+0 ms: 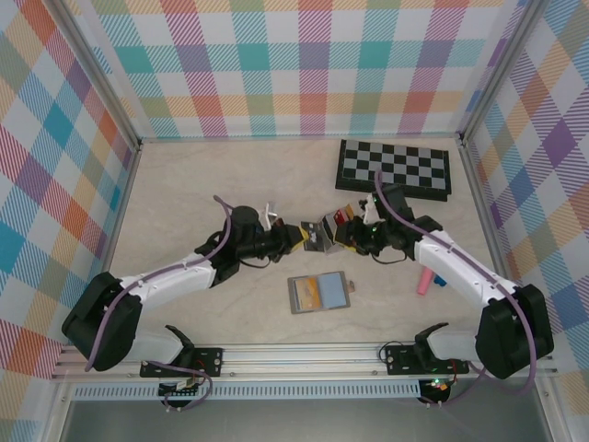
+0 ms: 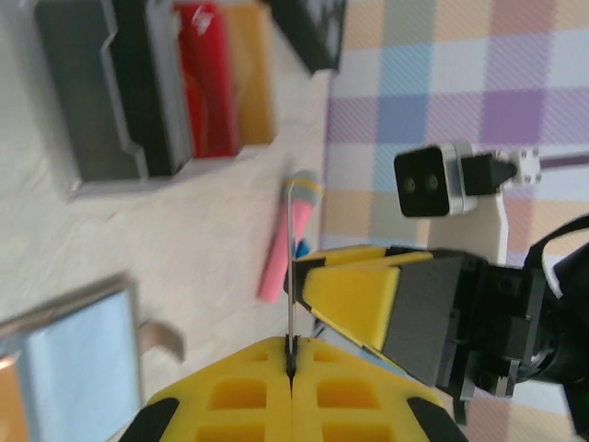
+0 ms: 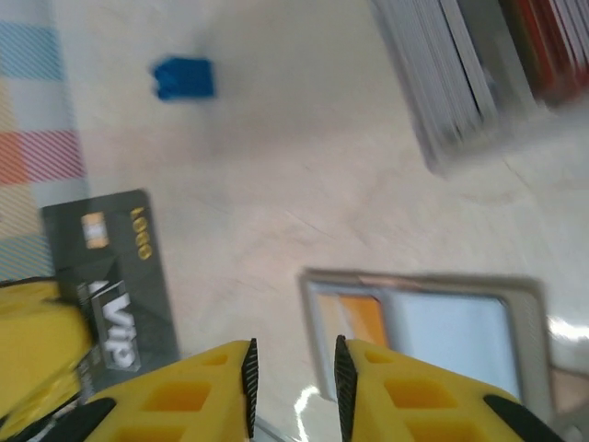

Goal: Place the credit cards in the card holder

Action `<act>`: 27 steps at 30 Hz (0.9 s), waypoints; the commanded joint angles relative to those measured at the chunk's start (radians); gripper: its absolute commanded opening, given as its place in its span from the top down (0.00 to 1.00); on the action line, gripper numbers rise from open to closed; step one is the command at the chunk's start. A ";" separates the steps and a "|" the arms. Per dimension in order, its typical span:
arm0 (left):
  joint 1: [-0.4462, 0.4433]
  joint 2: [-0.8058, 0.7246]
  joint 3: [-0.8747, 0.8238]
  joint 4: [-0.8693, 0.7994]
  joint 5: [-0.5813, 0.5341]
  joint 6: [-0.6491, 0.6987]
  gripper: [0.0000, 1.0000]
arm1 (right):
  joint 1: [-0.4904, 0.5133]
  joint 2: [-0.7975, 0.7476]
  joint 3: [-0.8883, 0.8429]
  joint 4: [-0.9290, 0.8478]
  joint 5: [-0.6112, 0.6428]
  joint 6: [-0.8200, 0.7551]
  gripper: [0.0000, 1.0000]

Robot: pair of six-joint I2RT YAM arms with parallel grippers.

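The holder (image 3: 419,282) lies flat and open on the table, just in front of the two grippers; an orange card (image 3: 363,318) and a light blue card (image 3: 442,336) sit side by side in it, flat in its slots. Beyond it stands a small rack (image 2: 101,181) with grey, red and orange cards packed on edge; which slot each is in I cannot tell.

A black card (image 3: 115,276) hangs above the table, between the grippers; it bears "VIP" in pale letters, "LOGO" in gold, and a gold chip at one corner. The left gripper (image 2: 291,350) is closed tight, pinching this card by one edge; from its wrist view the card is a thin line rising from between the yellow fingers. The right gripper (image 3: 294,368) faces it, just beside the card; its jaws stand a little apart with nothing between them.

A pink pen (image 2: 285,244) and a blue block (image 3: 184,78) lie to the right; a chessboard (image 1: 394,168) lies at the far right.
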 commanded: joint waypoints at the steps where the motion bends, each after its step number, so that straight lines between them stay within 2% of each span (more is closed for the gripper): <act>1: -0.078 -0.032 -0.064 -0.089 -0.134 0.017 1.00 | 0.060 0.041 -0.052 -0.062 0.036 -0.041 0.69; 3: -0.120 -0.036 -0.096 -0.089 -0.183 -0.002 1.00 | 0.109 0.071 -0.062 -0.052 0.047 -0.039 0.69; 6: -0.163 -0.026 -0.119 -0.081 -0.220 -0.019 1.00 | 0.161 0.129 -0.055 -0.088 0.141 -0.023 0.69; 9: -0.197 0.000 -0.118 -0.070 -0.241 -0.026 1.00 | 0.169 0.183 -0.050 -0.115 0.208 -0.022 0.70; 16: -0.227 0.073 -0.102 -0.054 -0.251 -0.020 1.00 | 0.167 0.195 -0.041 -0.156 0.337 -0.038 0.70; 21: -0.235 0.110 -0.099 -0.031 -0.243 -0.022 1.00 | 0.167 0.231 -0.068 -0.140 0.343 -0.029 0.71; 27: -0.248 0.132 -0.113 -0.018 -0.248 -0.025 1.00 | 0.167 0.247 -0.132 -0.057 0.285 0.010 0.72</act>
